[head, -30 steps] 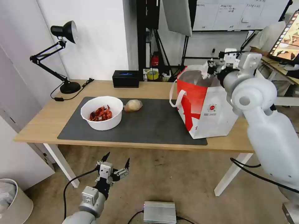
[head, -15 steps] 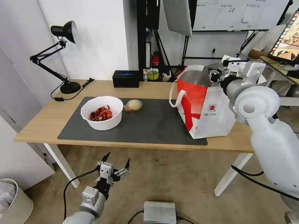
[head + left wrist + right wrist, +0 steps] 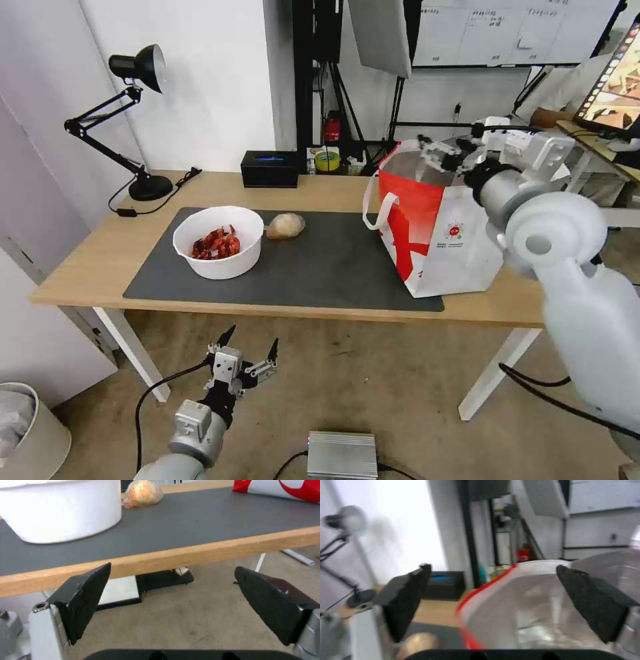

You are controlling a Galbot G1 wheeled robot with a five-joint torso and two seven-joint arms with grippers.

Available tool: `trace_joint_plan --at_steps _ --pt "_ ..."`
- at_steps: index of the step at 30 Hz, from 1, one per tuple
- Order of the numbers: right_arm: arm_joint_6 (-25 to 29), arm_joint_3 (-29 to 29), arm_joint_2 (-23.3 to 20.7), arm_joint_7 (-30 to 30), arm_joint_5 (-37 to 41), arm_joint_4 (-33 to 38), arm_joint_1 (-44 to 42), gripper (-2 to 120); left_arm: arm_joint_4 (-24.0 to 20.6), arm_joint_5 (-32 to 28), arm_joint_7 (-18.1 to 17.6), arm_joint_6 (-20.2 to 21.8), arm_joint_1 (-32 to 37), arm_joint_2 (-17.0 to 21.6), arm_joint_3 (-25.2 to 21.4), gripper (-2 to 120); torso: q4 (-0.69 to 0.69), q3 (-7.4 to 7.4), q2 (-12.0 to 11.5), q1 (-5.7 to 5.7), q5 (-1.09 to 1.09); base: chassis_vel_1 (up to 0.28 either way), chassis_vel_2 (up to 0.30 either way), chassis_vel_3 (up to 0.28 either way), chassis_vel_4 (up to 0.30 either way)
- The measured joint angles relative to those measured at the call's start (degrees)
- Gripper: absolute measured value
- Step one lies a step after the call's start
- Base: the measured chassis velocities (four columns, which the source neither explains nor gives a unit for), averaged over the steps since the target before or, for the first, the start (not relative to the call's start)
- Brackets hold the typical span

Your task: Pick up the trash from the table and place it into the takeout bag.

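**Right gripper above the bag, two pieces of trash on the mat**

The left gripper (image 3: 248,347) hangs low in front of the counter (image 3: 87,257), below its edge, its black fingers (image 3: 87,597) spread wide with nothing between them. On the dark grey mat (image 3: 320,267) stands a white round bowl (image 3: 218,241) holding a heap of red shells. Just beside it, toward the right, lies a beige plastic-wrapped lump (image 3: 285,225), rounded and glossy. Further right, standing partly on the mat's end, is the takeout bag (image 3: 437,227): boxy, red and white, with white strap handles, a small round logo and a silver foil lining, its mouth open. The right gripper (image 3: 440,155) hovers over that mouth, fingers (image 3: 591,602) released and apart, holding nothing.
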Motion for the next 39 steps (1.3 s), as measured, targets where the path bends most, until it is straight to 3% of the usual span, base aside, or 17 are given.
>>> trace_joint_plan --at_steps 6,14,22,39 --pt "7.73 3.86 -3.65 -7.95 -7.81 8.7 -14.68 100 -0.43 -0.2 0.02 -0.12 -0.02 0.01 0.32 100 -0.05 -0.01 0.01 -0.01 0.01 0.0 0.0 0.0 0.0" --pt "18.11 4.69 -1.46 -10.12 -21.1 11.66 -29.35 100 -0.8 -0.6 0.01 -0.23 -0.11 0.37 -0.37 100 -0.02 0.0 0.01 -0.01 0.01 0.0 0.0 0.0 0.0" --pt "25.23 4.08 2.21 -10.64 -29.86 10.84 -40.35 100 -0.77 -1.57 -0.02 -0.27 -0.82 1.34 -0.43 100 -0.02 0.0 0.01 0.0 0.01 0.0 0.0 0.0 0.0" --pt "38.63 0.17 5.9 -9.84 -39.24 3.68 -50.35 100 1.0 -2.62 -0.11 -0.25 -2.57 1.94 -0.75 100 -0.02 0.0 0.0 0.0 0.01 0.0 0.0 0.0 0.0"
